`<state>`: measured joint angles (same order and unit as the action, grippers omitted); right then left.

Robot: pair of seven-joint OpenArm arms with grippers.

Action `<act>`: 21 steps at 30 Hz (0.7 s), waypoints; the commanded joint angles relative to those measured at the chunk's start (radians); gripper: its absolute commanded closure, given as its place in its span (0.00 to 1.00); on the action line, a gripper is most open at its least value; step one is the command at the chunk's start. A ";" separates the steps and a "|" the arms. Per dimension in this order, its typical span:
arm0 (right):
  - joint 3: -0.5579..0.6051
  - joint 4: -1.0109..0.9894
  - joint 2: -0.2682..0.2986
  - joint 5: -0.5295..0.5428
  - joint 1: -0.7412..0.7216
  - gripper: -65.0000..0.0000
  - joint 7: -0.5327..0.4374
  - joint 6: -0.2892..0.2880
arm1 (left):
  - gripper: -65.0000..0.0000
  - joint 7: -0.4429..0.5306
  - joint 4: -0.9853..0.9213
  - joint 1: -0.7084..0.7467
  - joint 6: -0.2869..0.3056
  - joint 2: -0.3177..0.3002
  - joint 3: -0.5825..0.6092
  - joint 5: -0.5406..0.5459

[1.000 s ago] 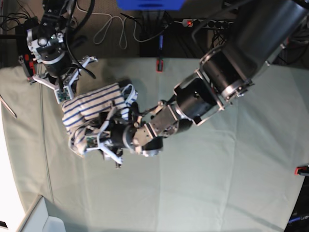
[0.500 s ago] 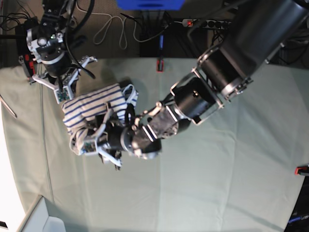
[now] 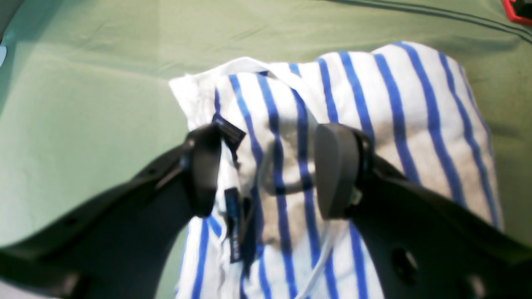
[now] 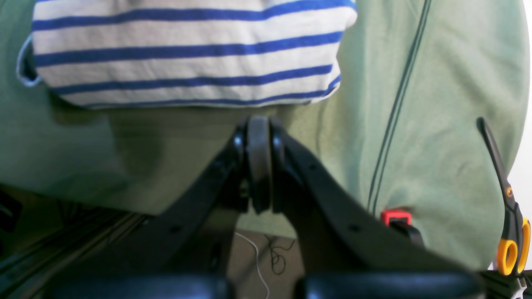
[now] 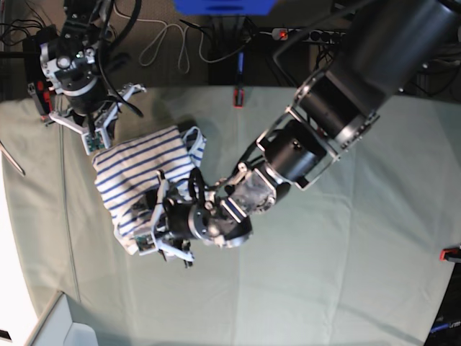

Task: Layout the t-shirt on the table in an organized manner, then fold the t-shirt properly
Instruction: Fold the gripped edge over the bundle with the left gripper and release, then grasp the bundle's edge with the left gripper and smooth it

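The t-shirt [image 5: 137, 169], white with blue stripes, lies bunched at the far left of the table [image 5: 324, 274]. My left gripper [image 5: 149, 232] hovers low over its near edge. In the left wrist view the left gripper [image 3: 270, 170] is open, its fingers [image 3: 336, 170] straddling striped t-shirt [image 3: 395, 116] fabric beside the dark neck label [image 3: 232, 224]. My right gripper [image 5: 94, 137] sits at the shirt's far corner. The right wrist view shows the right gripper [image 4: 258, 166] shut on nothing, just short of the t-shirt [image 4: 187, 54] hem.
Red clamps [image 5: 238, 97] [image 5: 450, 252] grip the table edges. Scissors with orange handles [image 4: 505, 207] lie near the edge by the right arm, beside another clamp [image 4: 395, 216]. Cables [image 5: 169, 43] trail behind the table. A white box [image 5: 65, 328] stands at the near left corner.
My left arm has slid toward the near edge, and the shirt's near part has spread out that way with it. The right arm has stayed put.
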<state>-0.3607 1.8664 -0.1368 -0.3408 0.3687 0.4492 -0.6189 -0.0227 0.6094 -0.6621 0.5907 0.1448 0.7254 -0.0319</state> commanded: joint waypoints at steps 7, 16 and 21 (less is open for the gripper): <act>-0.004 0.009 0.001 0.009 -0.030 1.00 -0.020 0.004 | 0.47 0.028 0.014 -0.035 -0.007 0.012 -0.226 0.117; -0.014 -0.184 0.098 0.006 -0.201 1.00 -0.020 0.004 | 0.47 -0.185 0.108 0.179 -0.007 -0.027 -0.731 0.117; -0.119 -0.350 0.154 0.009 -0.334 1.00 -0.030 0.004 | 0.47 -0.309 0.353 0.390 -0.007 -0.060 -0.861 0.117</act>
<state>-0.4763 1.4994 0.0051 -0.3397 0.0441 0.4416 -0.6201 -0.3477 0.9463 -0.2493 0.5644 0.0696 -0.1398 0.0681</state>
